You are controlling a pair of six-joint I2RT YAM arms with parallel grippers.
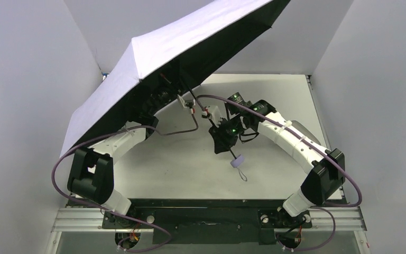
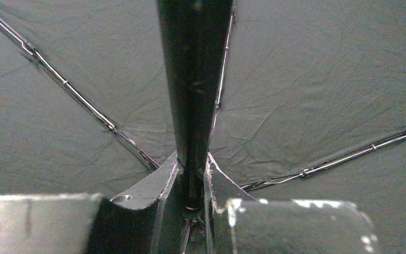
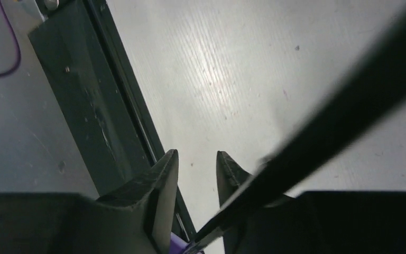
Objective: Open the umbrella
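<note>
The umbrella point(image 1: 190, 37) is spread open, its pale lilac canopy tilted over the back left of the table. Its black underside point(image 2: 322, 79) and metal ribs point(image 2: 84, 103) fill the left wrist view. Under the canopy my left gripper point(image 2: 193, 174) is shut on the black shaft point(image 2: 193, 79), one finger on each side. The shaft slants down to the small lilac handle point(image 1: 237, 162), which hangs near the table's middle with its wrist loop. My right gripper point(image 3: 198, 156) stands open just above the handle. The shaft point(image 3: 338, 116) crosses in front of its right finger and runs down between the jaws.
The white table point(image 3: 232, 63) lies below the right gripper, and a black rail point(image 3: 100, 106) runs along its near edge. White walls point(image 1: 370, 63) close in the sides and back. Purple cables point(image 1: 58, 169) loop from both arms.
</note>
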